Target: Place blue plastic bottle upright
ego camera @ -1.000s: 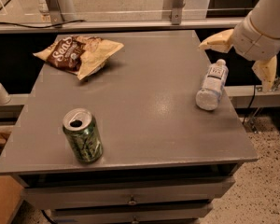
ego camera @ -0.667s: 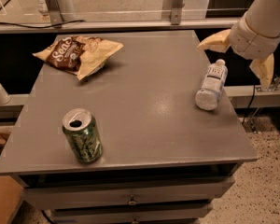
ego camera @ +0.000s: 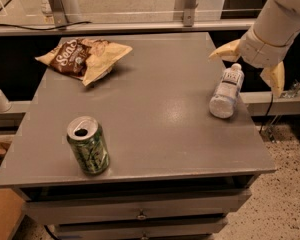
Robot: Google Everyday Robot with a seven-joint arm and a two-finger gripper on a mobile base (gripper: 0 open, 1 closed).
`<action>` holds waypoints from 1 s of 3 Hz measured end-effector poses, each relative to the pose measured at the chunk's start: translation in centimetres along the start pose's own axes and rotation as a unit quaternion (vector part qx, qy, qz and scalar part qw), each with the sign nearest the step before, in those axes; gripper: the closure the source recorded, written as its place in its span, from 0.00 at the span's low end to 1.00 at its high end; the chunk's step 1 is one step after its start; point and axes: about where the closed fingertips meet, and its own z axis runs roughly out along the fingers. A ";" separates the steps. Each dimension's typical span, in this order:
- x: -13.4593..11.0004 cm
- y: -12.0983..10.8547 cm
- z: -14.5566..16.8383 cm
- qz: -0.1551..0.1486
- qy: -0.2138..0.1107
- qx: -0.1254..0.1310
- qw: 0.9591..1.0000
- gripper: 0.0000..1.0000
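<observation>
Item 1, blue plastic bottle (ego camera: 227,90): lying on its side near the right edge of the grey surface (ego camera: 155,109).
Item 2, end effector (ego camera: 246,73): I read it as released, fingers (ego camera: 225,50) spread wide, straddling the bottle's far end.
Also logged: upright green can (ego camera: 88,145), front left; chip bag (ego camera: 85,58), back left.

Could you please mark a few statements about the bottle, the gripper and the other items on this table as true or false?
1. The blue plastic bottle lies on its side near the table's right edge in the camera view. True.
2. The gripper is shut on the bottle. False: it is open, its fingers spread to either side of the bottle's far end.
3. The green can stands upright at the front left. True.
4. The chip bag lies against the bottle. False: it is at the far left, well apart.
</observation>
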 end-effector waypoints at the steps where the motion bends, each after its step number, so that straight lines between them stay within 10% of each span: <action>1: 0.5 0.0 2.0 0.007 -0.014 -0.012 1.000 0.00; 3: 0.6 -0.1 4.5 0.016 -0.038 -0.039 0.998 0.00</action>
